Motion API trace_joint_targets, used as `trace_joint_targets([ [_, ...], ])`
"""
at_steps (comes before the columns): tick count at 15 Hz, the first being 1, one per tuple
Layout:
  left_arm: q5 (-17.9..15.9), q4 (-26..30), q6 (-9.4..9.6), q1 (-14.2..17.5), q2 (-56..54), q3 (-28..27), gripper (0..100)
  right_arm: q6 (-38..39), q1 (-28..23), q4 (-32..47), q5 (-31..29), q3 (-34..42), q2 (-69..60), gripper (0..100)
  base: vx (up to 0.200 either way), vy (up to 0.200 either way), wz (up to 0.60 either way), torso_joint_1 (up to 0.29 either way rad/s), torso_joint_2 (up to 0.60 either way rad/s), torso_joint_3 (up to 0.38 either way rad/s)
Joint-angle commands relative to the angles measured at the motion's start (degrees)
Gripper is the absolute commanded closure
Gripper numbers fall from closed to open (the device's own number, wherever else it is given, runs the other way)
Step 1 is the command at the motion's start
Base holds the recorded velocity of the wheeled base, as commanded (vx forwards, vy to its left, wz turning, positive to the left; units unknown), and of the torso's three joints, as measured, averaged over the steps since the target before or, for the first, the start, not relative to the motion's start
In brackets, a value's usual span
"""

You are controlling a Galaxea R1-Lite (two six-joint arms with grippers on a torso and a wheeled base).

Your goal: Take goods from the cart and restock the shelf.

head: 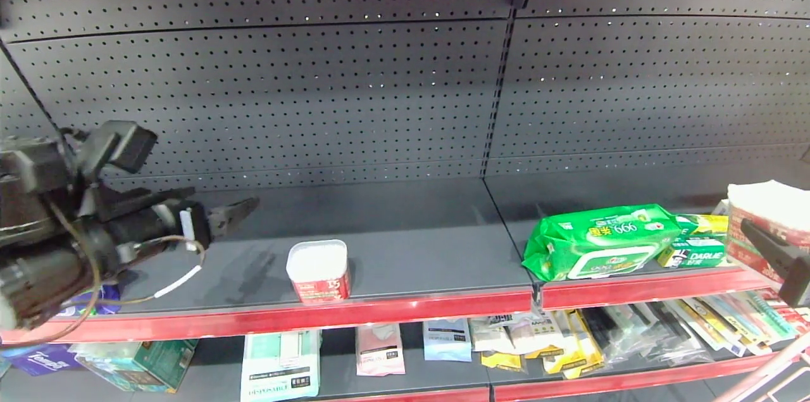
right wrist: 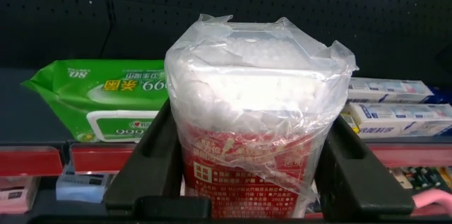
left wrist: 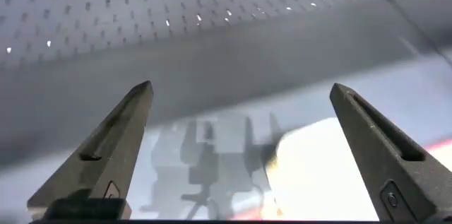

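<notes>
Head view: the left gripper [head: 237, 211] hangs above a dark grey shelf deck [head: 405, 225] backed by a perforated grey panel [head: 316, 92], a small red tub with a white lid [head: 318, 270] standing just beyond its fingertips. Left wrist view: its fingers [left wrist: 120, 146] gape wide and empty over that tub's pale blur. Right wrist view: the right gripper [right wrist: 253, 160] clamps a plastic-wrapped red-labelled tub [right wrist: 258, 97] between its black fingers, a green pack of wipes [right wrist: 99, 100] shelved beyond them.

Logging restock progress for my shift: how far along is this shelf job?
Done: one red-and-white tub stands on the shelf, a green wipes pack farther right. In hand: the right gripper clamps a wrapped tub. Still to do: setting that on the shelf; the left gripper is open and empty.
</notes>
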Motion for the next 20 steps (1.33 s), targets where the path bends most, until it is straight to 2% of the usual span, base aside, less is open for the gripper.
trace_joint_targets([
  [1,-7.4,13.7,-0.32,4.3,-23.0,5.6,0,-0.2,0.1,-0.1,0.1,-3.4,4.3,100,0.0,0.0,0.0,0.0,0.0,0.0],
  [2,-9.5,20.9,-0.32,4.4,-28.9,5.1,0,-0.2,0.6,-0.1,0.1,-4.4,5.1,100,0.0,0.0,0.0,0.0,0.0,0.0],
  [4,-10.3,33.8,-0.23,4.4,-37.3,3.4,0,-1.7,2.1,-0.1,0.1,-5.1,5.6,100,0.0,0.0,0.0,0.0,0.0,0.0],
  [6,-10.2,39.6,-0.23,4.4,-42.6,3.0,0,-2.1,3.7,-0.1,0.1,-5.0,5.1,100,0.0,0.0,0.3,0.001,0.0,-0.004],
  [9,-10.1,42.2,0.12,4.4,-44.8,3.1,0,-2.1,5.9,-0.1,0.1,-5.8,5.1,100,0.0,0.0,0.6,-0.002,0.0,0.001],
  [14,-10.0,42.2,1.0,4.3,-45.6,3.3,0,-2.1,6.5,-0.1,0.2,-6.9,5.6,100,0.0,0.0,0.6,0.003,0.0,0.008],
  [17,-10.1,44.2,1.0,4.4,-48.3,3.3,0,-2.2,8.7,-0.1,1.7,-9.8,7.9,100,0.0,0.0,0.0,0.0,0.0,0.0],
  [20,-10.1,48.5,3.19,4.3,-52.6,3.9,0,-1.0,14.1,-0.2,3.4,-15.6,15.0,100,0.0,0.0,0.0,0.0,0.0,0.0],
])
